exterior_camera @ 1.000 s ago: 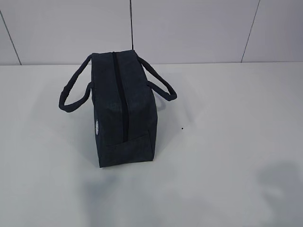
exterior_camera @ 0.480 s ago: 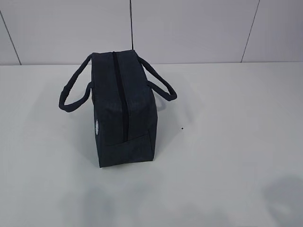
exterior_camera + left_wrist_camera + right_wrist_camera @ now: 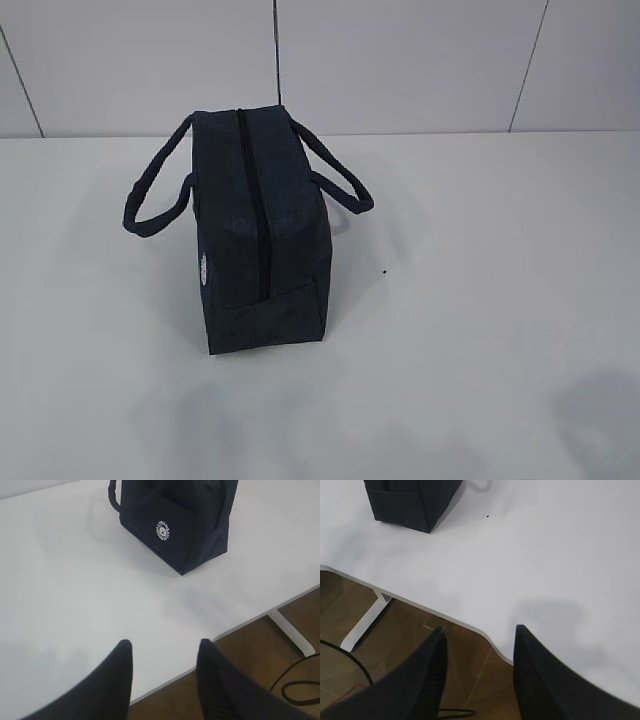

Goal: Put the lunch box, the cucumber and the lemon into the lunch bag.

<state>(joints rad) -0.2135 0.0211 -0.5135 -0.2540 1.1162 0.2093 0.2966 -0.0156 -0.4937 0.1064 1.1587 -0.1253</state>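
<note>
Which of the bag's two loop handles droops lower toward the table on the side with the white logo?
The left handle of the dark navy fabric bag; the logo sits below it.

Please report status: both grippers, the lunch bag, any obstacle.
Left gripper open, empty. Right gripper open, empty. Lunch bag upright on table, zipper looks closed. Nothing in the way.

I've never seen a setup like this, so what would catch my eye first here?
A dark navy fabric lunch bag with two loop handles stands alone, left of centre on the white table, its black zipper closed along the top. A small round white logo marks its side. Both pairs of black fingers hang open and empty near the table's front edge.
</note>
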